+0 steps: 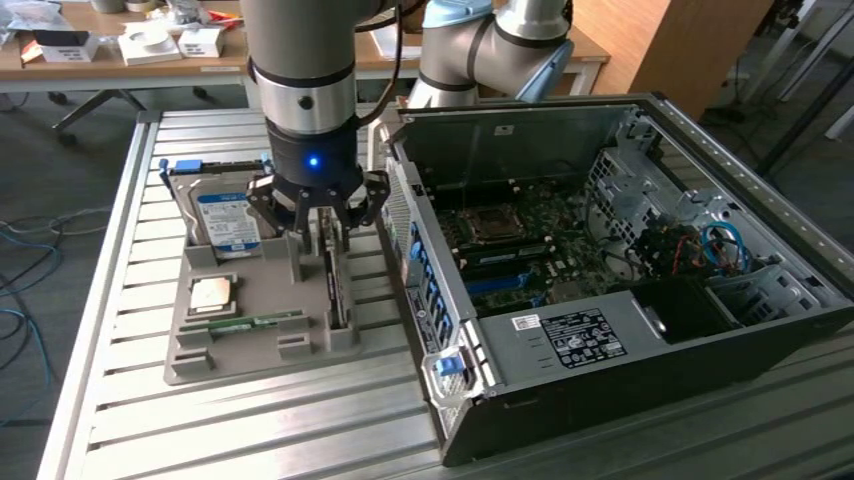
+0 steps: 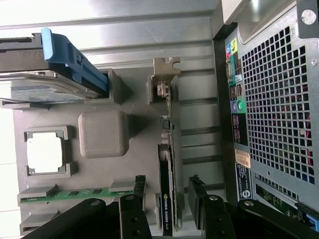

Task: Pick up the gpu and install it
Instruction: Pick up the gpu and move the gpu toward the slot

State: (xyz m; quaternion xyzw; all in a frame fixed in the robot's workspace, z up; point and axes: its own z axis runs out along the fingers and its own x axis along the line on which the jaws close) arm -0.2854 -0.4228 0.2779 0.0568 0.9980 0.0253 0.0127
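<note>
Two black fingers (image 2: 140, 187) of the gripper (image 2: 167, 180) stand apart astride the gpu (image 2: 165, 204), edge label reading "NVIDIA QUADRO", upright in a grey tray (image 2: 102, 134).

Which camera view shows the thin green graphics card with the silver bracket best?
The wrist view: the thin green graphics card stands on edge in the grey tray, its bracket visible. In the exterior view the card is a dark sliver.
</note>
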